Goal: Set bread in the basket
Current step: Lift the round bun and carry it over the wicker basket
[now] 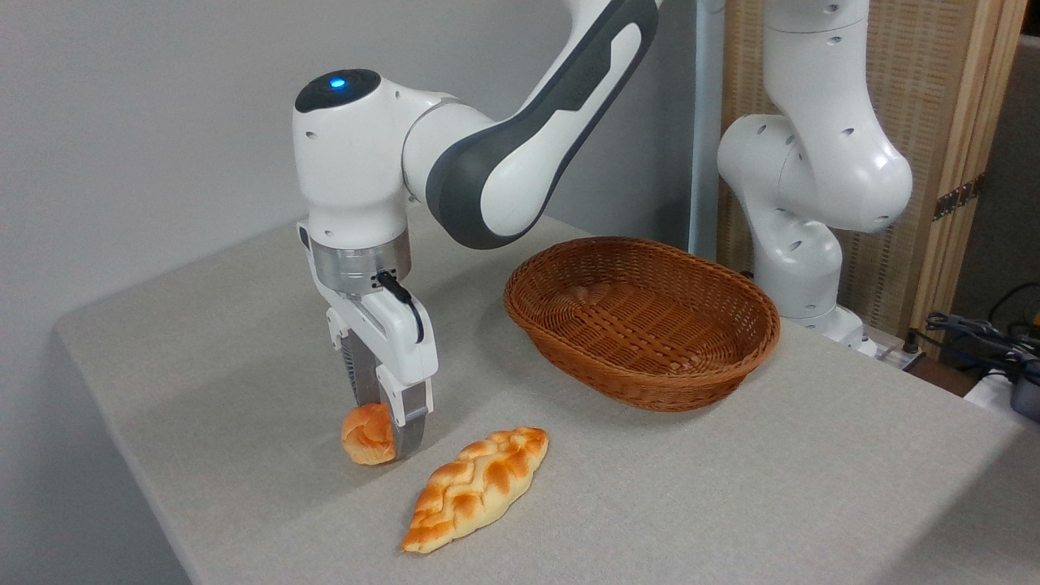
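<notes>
Obstacle: braided loaf (pixel 478 487), just right of and nearer than the jaws. Basket (pixel 642 321), far right of jaws, open-topped; bare worktop (pixel 487 382) between. Left of jaws: bare worktop.

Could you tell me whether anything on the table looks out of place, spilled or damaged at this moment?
Nothing stands out. The gripper is down at the small bun on the table, fingers either side of it. The braided loaf lies intact beside it, and the basket sits upright and appears empty.

Woven wicker basket (pixel 642 325); matt cloth-covered table (pixel 731 504); glossy crusted bread (pixel 367 435); smooth plastic arm (pixel 520 138).
</notes>
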Motion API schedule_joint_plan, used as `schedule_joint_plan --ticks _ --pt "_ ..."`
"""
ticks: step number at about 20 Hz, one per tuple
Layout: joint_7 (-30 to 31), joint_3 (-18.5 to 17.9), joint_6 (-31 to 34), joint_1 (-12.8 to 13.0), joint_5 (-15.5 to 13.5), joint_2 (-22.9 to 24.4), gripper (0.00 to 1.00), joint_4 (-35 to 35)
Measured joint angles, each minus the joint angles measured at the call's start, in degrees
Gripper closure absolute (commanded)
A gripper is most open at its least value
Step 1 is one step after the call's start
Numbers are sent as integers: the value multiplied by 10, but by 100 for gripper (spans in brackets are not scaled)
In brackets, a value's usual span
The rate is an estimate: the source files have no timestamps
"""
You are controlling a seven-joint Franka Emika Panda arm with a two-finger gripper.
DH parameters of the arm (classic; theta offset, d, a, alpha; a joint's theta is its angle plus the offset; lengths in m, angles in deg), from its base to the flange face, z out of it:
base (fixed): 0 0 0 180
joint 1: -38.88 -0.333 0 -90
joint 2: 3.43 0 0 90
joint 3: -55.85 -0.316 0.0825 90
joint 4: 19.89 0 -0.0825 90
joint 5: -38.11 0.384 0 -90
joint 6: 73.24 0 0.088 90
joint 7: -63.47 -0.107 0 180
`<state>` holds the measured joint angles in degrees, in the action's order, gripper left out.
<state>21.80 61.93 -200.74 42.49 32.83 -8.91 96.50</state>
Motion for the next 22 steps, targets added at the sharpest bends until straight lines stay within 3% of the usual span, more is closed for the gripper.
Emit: schedule_joint_plan --ticks 14,18,20,22 --pt "0 -3 18 -2 1 6 67 -11" --pt "-17 -6 146 -4 1 49 65 -42" --pt "-57 -7 240 -4 1 100 65 -46" --pt "-119 -11 358 -5 1 182 58 -30"
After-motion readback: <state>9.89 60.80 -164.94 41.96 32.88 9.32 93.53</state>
